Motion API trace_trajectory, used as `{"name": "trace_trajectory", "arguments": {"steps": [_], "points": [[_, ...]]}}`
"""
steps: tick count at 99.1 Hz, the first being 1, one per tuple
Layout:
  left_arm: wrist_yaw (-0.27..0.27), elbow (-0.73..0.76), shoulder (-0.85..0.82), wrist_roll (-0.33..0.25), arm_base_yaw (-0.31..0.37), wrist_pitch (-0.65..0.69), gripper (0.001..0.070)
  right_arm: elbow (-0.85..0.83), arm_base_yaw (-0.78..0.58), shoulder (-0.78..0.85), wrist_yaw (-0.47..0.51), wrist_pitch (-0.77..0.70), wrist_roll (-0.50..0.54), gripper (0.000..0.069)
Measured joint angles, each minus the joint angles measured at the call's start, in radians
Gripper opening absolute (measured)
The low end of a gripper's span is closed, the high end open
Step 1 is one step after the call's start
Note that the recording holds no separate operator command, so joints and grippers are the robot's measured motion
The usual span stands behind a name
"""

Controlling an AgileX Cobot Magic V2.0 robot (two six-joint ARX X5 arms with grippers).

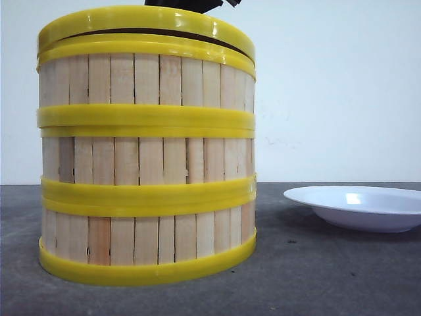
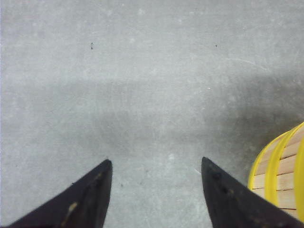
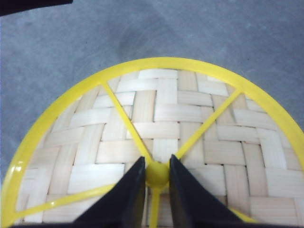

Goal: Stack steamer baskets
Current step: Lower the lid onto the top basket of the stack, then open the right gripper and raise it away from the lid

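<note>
Three steamer baskets stand stacked in the front view: bottom, middle, top. Over the top one sits the woven lid, its yellow rim tilted with a dark gap under it. My right gripper is shut on the lid's yellow knob, and the lid fills the right wrist view. Only a black bit of that gripper shows at the top of the front view. My left gripper hangs open over bare table, with the stack's wall just beside one finger.
A white shallow plate lies on the grey table to the right of the stack. A white wall stands behind.
</note>
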Motion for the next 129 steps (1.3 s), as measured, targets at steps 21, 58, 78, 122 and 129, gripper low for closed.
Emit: {"name": "trace_trajectory", "arguments": {"steps": [21, 58, 78, 122, 129], "points": [[0.000, 0.000, 0.000, 0.000, 0.000, 0.001, 0.0356, 0.000, 0.001, 0.000, 0.002, 0.006, 0.000, 0.0054], [0.000, 0.000, 0.000, 0.000, 0.000, 0.001, 0.0356, 0.000, 0.006, 0.000, -0.001, -0.004, 0.000, 0.0054], [0.000, 0.000, 0.000, 0.000, 0.000, 0.001, 0.0356, 0.002, 0.006, 0.000, -0.001, -0.016, 0.000, 0.0054], [0.000, 0.000, 0.000, 0.000, 0.000, -0.005, 0.0356, 0.002, 0.006, 0.000, 0.025, -0.024, 0.002, 0.0401], [0.000, 0.000, 0.000, 0.000, 0.000, -0.005, 0.0356, 0.002, 0.006, 0.000, 0.025, -0.012, 0.008, 0.0407]]}}
